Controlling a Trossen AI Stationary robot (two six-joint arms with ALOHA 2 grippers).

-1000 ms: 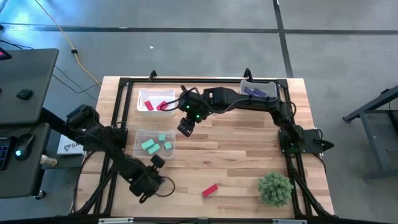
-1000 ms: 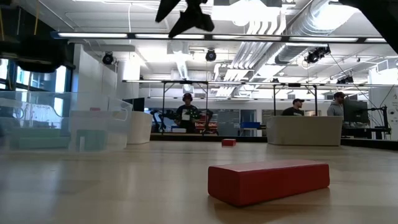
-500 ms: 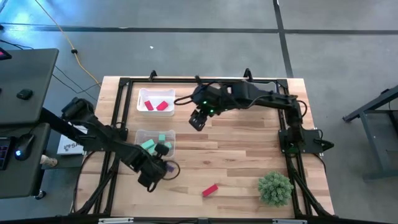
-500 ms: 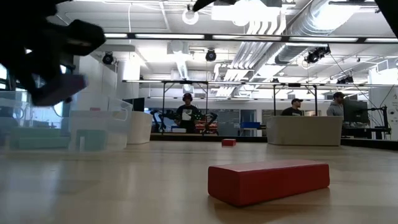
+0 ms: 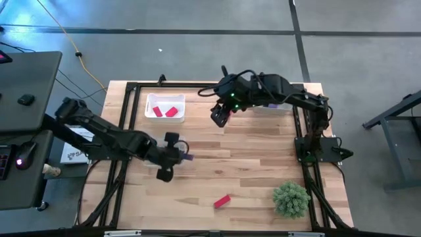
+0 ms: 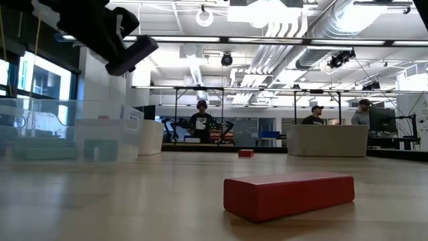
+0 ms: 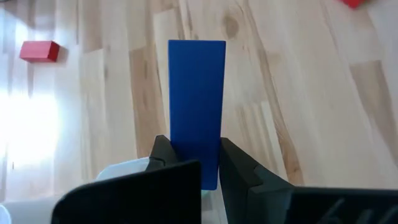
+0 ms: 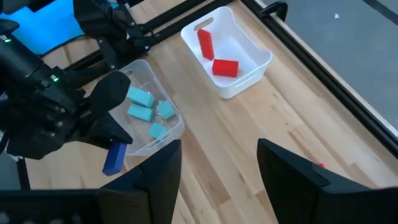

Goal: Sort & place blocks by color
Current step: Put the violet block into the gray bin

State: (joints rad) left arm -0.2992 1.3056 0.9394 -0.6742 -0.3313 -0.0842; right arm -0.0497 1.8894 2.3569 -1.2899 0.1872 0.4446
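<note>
Because your left gripper (image 5: 179, 157) pinches a blue bar (image 7: 196, 106) by one end for carrying, your right gripper (image 5: 219, 116) hovers half open, empty.

A green spiky plant ball (image 5: 291, 199) sits on the wooden table (image 5: 263, 164), near its corner.

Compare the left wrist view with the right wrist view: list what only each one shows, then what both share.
Only the left wrist view: a close look at the left tool shut on the blue bar, plus a loose red block on the table.

Only the right wrist view: the open right tool, the white bin holding two red blocks, and the clear bin with four teal blocks.

Both: the blue bar in the left tool, over the wooden table.
</note>
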